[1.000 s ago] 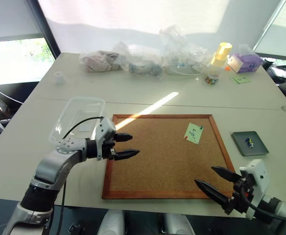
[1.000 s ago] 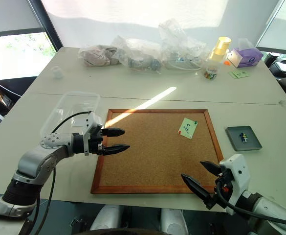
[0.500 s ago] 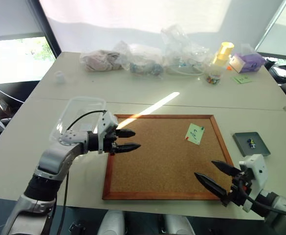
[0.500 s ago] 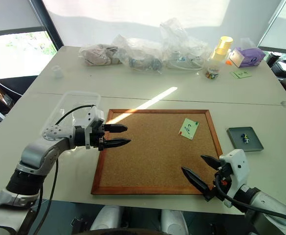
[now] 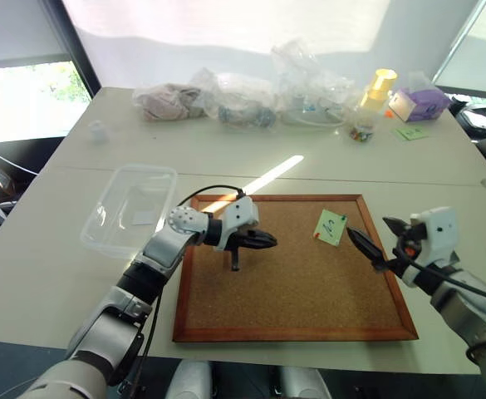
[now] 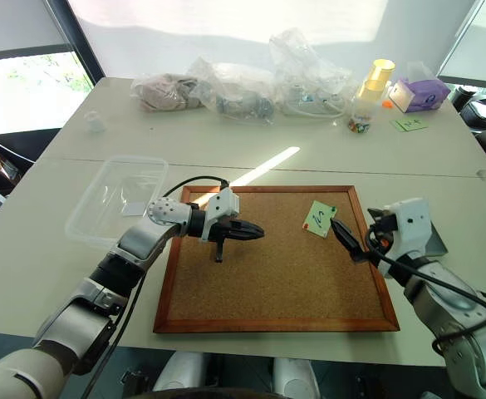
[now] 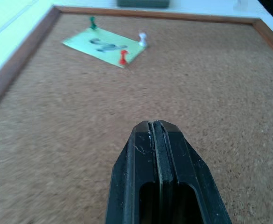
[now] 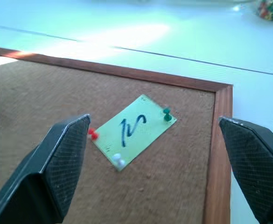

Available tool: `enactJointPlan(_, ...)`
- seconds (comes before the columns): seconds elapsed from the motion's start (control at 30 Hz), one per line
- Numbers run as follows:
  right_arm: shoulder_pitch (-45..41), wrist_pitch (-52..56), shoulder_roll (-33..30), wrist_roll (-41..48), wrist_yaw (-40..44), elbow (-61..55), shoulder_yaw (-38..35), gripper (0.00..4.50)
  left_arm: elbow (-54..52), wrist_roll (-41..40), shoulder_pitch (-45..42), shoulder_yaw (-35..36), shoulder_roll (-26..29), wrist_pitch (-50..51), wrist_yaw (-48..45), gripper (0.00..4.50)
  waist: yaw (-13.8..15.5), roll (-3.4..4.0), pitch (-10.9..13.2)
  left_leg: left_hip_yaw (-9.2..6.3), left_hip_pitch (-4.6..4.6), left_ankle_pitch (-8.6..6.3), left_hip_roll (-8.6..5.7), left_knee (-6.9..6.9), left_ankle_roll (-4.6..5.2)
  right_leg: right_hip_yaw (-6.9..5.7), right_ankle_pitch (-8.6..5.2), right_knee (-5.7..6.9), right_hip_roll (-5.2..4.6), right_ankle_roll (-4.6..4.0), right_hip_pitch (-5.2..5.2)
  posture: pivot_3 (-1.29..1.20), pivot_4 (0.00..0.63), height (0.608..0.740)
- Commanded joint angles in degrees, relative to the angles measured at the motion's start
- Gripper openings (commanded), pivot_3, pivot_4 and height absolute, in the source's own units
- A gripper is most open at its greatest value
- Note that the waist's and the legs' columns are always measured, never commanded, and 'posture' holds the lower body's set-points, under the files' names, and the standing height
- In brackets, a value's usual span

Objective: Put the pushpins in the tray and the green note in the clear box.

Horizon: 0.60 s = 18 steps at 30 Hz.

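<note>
The green note, marked with a dark scribble, lies on the cork board's far right part. Three pushpins hold it there: a red one, a white one and a green one. My right gripper hovers open just right of the note, pointing at it, with nothing between its fingers. My left gripper is shut and empty over the middle of the board, pointing right toward the note. The clear box stands empty left of the board. A dark edge of the tray shows beyond the board's right frame.
The wood-framed cork board fills the near middle of the table. Soft clear bags, a jar with a yellow cap, a purple box and a small white cup line the far side.
My left gripper closed and swung right from the board's left frame to over its middle. My right gripper rose from the near right corner and moved forward to beside the note, staying open.
</note>
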Motion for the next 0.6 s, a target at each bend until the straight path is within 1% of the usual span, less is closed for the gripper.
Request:
enactJointPlan(0.03,-4.5,-0.2,0.5,-3.7,-0.9,3.7,2.5,4.50,2.2,2.8,-0.5,-0.9,-0.6,-3.0,-0.2,0.04,0.1,0.00,0.0,-0.01,-0.01,0.00,0.01,0.00,0.00,0.00,0.00,0.04,0.05,0.01,-0.02,0.00,0.150,0.740)
enactJointPlan(0.13,-8.5,-0.3,1.5,-6.4,-1.0,7.7,5.3,4.50,4.3,4.5,-0.7,-1.2,-1.7,-3.8,0.4,0.04,0.3,0.02,0.0,-0.02,-0.01,0.01,0.03,0.05,0.01,-0.03,0.01,0.09,0.11,0.02,0.01,0.00,0.150,0.740)
enactJointPlan(0.27,-11.5,-0.8,2.8,-9.4,-1.0,12.4,7.5,4.50,5.9,6.1,-0.9,-1.4,-2.5,-4.3,1.3,0.04,0.4,0.02,0.0,-0.02,0.12,0.01,-0.05,0.18,0.02,-0.04,0.06,0.09,0.12,0.11,0.22,0.00,0.150,0.740)
enactJointPlan(0.4,-13.8,-1.3,3.7,-12.3,-1.3,16.8,8.1,4.50,7.3,8.3,-0.6,-1.7,-2.8,-6.2,2.6,0.04,0.6,0.02,0.0,-0.02,0.17,0.05,-0.16,0.23,0.09,-0.04,0.10,0.07,0.07,0.18,0.33,0.00,0.150,0.740)
enactJointPlan(0.6,-15.4,-2.4,5.1,-14.4,0.0,20.0,8.8,4.50,7.6,9.0,-0.2,-1.3,-3.1,-6.7,2.7,0.04,1.1,0.03,0.0,-0.02,0.19,0.07,-0.18,0.23,0.13,-0.03,0.12,0.08,0.03,0.22,0.33,0.00,0.150,0.740)
